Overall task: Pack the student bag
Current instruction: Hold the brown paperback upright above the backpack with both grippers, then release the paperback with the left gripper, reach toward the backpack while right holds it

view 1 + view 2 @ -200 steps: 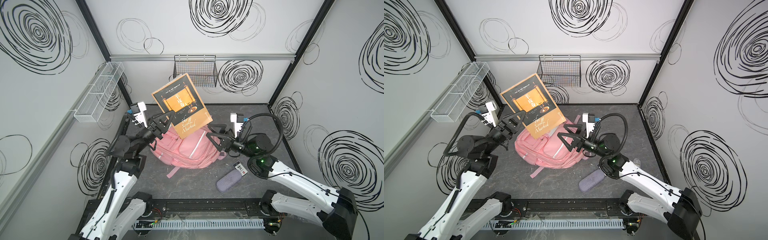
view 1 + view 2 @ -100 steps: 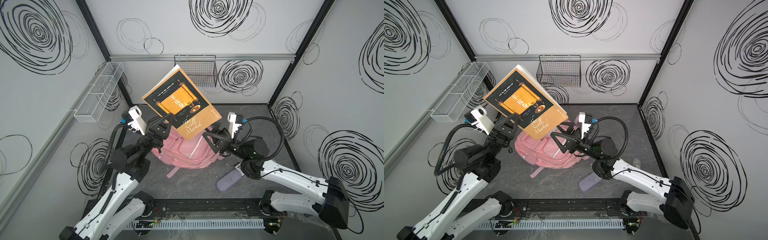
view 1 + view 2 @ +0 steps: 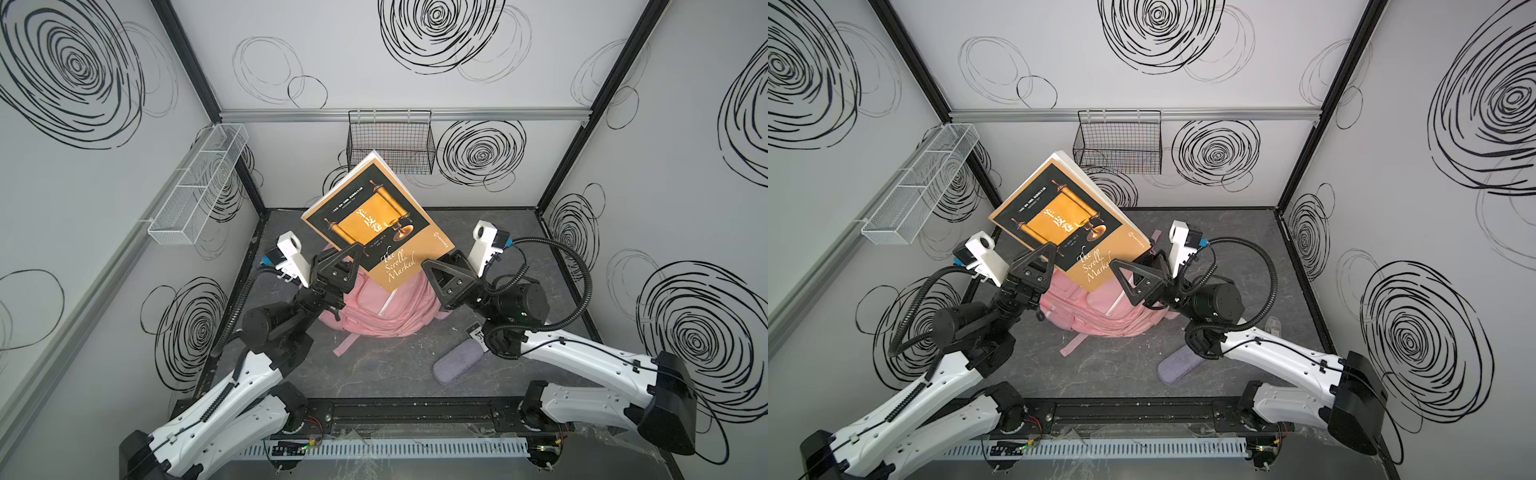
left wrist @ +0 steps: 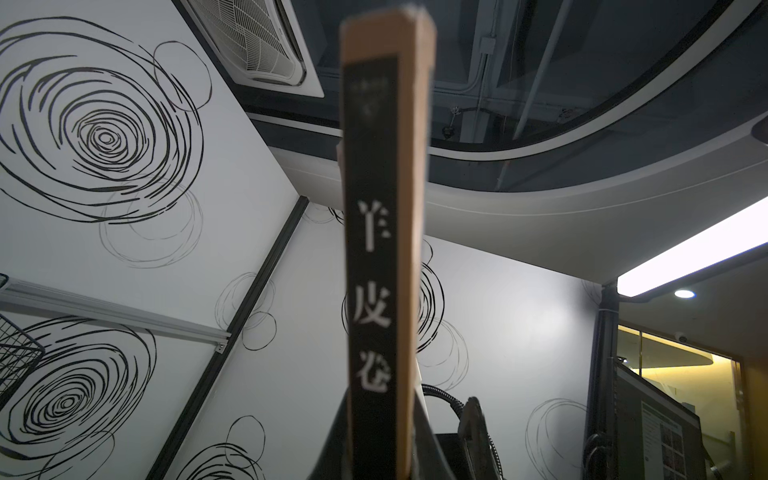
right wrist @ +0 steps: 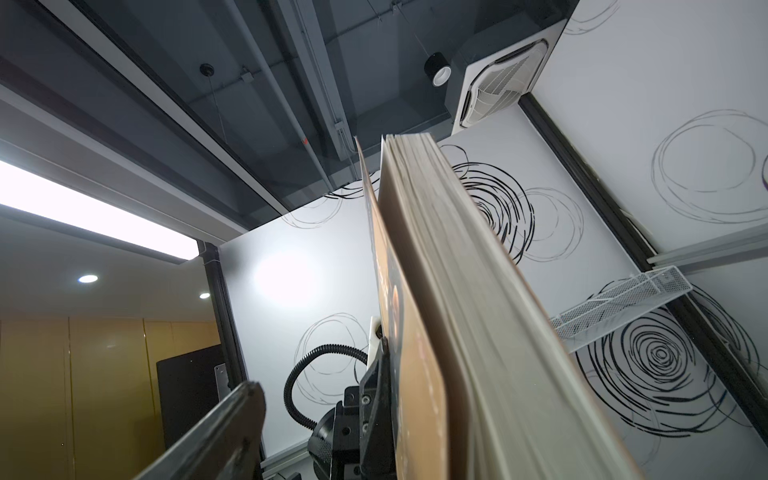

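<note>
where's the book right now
In both top views the book is up in the air mid-scene, tilted above the student bag, its lower edge gripped by the left claw.

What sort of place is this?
Probably a robot test booth inside a lab: white swirl-painted wall panels in black frames, two white-and-black robot arms on a front rail, and a ceiling air-conditioning unit overhead.

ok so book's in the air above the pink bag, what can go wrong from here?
1. The left tool pinches the book only at its spine, low down; tilted and mostly overhanging, it could pivot or slip.
2. The right tool stands open around a page edge, where the cover gapes from the pages; closing might bend it.
3. The book hides the opening of the student bag, so insertion could snag.
</note>
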Action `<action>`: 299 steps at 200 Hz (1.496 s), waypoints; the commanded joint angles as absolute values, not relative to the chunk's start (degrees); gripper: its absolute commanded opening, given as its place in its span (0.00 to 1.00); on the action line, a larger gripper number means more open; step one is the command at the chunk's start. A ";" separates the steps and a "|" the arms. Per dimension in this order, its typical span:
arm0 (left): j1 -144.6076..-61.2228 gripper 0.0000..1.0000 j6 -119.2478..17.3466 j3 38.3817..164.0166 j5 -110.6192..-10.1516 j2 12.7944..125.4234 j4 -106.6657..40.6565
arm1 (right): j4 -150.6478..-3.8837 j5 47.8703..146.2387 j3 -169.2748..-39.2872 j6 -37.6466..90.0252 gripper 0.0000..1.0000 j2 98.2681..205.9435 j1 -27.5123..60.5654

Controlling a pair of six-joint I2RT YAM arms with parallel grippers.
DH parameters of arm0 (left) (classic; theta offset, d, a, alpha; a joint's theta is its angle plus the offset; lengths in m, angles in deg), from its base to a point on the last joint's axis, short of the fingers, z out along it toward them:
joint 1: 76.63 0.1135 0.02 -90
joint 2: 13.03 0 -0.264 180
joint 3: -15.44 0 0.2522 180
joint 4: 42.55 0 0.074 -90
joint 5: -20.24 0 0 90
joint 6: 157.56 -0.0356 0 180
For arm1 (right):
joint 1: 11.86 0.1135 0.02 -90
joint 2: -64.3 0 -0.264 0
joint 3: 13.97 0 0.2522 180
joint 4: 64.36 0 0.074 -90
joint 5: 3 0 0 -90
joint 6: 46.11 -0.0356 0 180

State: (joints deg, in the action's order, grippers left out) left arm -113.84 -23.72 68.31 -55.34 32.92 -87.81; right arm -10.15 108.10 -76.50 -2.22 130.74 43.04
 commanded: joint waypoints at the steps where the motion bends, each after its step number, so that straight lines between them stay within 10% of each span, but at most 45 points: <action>1: -115.65 0.00 -26.96 68.24 -61.90 31.71 -95.15 | -4.20 106.96 -77.04 -1.53 0.87 130.81 44.10; 100: -124.79 0.00 -34.90 67.36 -69.28 32.67 -94.27 | -1.47 106.61 -78.41 -1.79 0.55 134.80 45.63; 159: -127.66 0.00 -37.04 66.95 -70.97 32.41 -94.01 | -1.16 103.82 -76.37 -0.02 0.00 132.54 45.72; 203: -128.42 0.02 -37.30 66.82 -71.97 32.54 -92.87 | -1.71 102.76 -75.31 1.15 0.00 130.98 45.80; 245: -128.67 0.52 -41.31 66.51 -73.89 30.73 -88.44 | -6.61 100.86 -74.98 3.58 0.00 128.48 45.82; 299: -128.67 0.71 -56.56 68.83 -81.40 23.53 -68.56 | -20.17 92.26 -72.83 11.95 0.00 119.74 45.62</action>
State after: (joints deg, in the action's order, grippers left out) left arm -128.70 -46.96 67.04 -75.80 26.58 -77.95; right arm -17.87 97.85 -73.20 6.66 124.66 45.53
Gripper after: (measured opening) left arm 0.710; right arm 0.160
